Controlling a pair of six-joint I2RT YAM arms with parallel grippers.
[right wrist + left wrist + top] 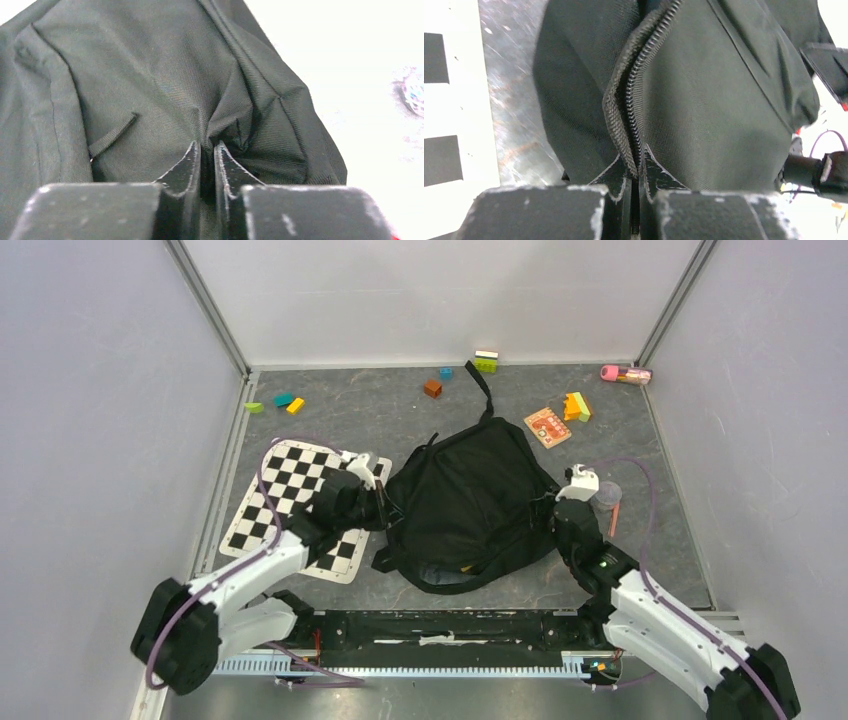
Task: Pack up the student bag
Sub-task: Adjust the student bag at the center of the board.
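1. The student bag (470, 500) lies flat in the middle of the desk (400, 420), between the two arms. Its top loop points to the far side, and a strip of grey lining shows at its near edge.
2. The left tool (635, 172) is pressed almost together. It pinches the bag's left edge right at the zip (634, 100), with the teeth and tape caught between the fingertips.
3. The right tool (207, 150) is likewise nearly closed. It nips a puckered fold of plain fabric on the bag's right side, and creases radiate from the grip.
4. The step in hand looks like bracing the bag from both sides, either to spread its mouth or to shift it. I cannot tell which.
5. To do it well, move both arms together and pull evenly outward. A one-sided tug would drag the soft bag across the desk instead of tensioning it.
6. The right grip holds only a thin fold, so a sharp pull may slip it. Gentle, steady tension seems safer.
7. Watch the checkered mat (290, 505) just beside the left tool, as it could be dragged along.
8. Coloured blocks (433, 387) lie well apart at the far side, so the packing appears far from finished.
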